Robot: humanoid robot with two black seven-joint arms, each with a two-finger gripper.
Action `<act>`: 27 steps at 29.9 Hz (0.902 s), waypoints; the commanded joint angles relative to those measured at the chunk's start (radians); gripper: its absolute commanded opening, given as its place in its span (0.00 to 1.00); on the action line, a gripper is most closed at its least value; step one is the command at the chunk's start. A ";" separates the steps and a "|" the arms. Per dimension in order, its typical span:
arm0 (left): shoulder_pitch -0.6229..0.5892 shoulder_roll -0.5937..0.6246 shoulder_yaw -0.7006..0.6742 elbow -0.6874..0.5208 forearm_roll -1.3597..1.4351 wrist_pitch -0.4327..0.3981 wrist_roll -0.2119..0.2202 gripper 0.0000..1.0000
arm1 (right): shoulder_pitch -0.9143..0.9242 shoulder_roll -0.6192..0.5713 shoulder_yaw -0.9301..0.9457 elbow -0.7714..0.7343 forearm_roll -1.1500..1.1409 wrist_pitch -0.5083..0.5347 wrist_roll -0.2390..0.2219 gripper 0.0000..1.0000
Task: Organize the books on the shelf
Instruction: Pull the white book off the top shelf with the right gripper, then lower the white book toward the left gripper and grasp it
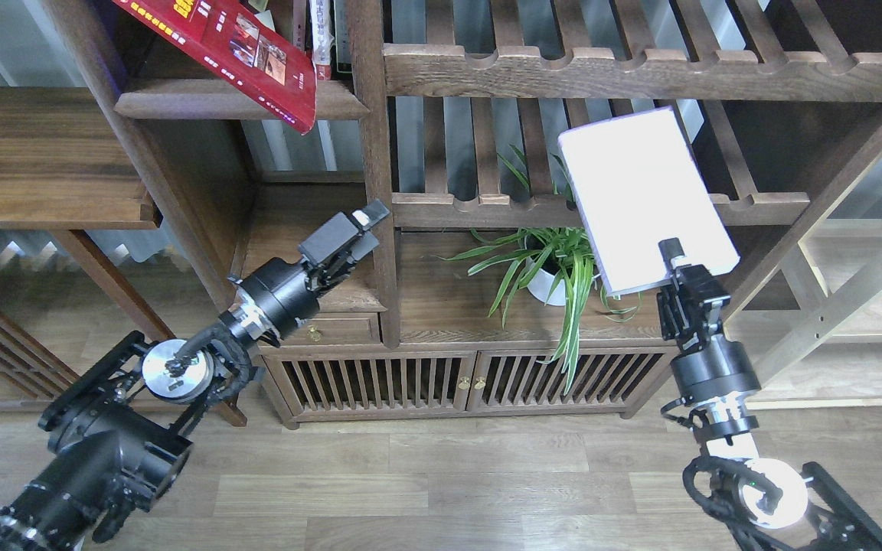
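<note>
My right gripper (674, 264) is shut on the lower edge of the thick white book (640, 191) and holds it tilted in the air, in front of the lower slatted rack and above the plant. My left gripper (360, 229) is empty with its fingers slightly apart, beside the bookcase's central post. The dark red book (230, 50) with small photos leans slanted on the shelf (219, 103) at the top left, its corner hanging over the front edge. The yellow-green book is out of view.
Two slatted racks with scalloped rails (625, 73) (487, 205) cross the middle and right. A potted spider plant (556, 268) stands on the cabinet top (449, 306). Upright book spines (322, 34) stand behind the red book. A small drawer (334, 329) lies under my left gripper.
</note>
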 commanded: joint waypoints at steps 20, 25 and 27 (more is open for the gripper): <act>0.109 -0.009 0.042 -0.102 -0.047 0.000 -0.003 0.99 | 0.027 0.122 -0.202 0.004 -0.033 0.000 -0.001 0.05; 0.111 -0.013 0.057 -0.102 -0.087 0.000 -0.003 0.99 | 0.024 0.122 -0.244 0.004 -0.034 0.000 0.001 0.05; 0.115 -0.013 0.062 -0.100 -0.096 0.000 -0.003 0.99 | 0.024 0.120 -0.262 0.006 -0.034 0.000 0.001 0.05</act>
